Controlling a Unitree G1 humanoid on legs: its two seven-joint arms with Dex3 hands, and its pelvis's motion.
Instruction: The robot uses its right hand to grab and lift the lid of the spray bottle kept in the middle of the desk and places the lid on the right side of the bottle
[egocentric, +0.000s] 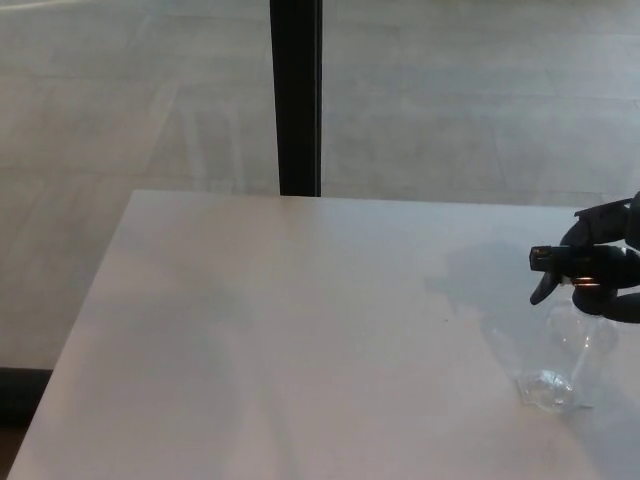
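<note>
A clear spray bottle (568, 352) stands near the right edge of the white desk (300, 330). Its black trigger lid (556, 264) sits on the bottle's neck, nozzle pointing left. My right hand (610, 268) reaches in from the right edge and wraps the lid's rear part. One finger (598, 222) curls over the top and another finger (622, 306) lies below, against the neck. Most of the hand is cut off by the picture's edge. My left hand does not show.
A black vertical post (296, 95) rises behind the desk's far edge. Grey floor lies beyond the desk and to its left. The desk's left edge runs diagonally toward the lower left corner.
</note>
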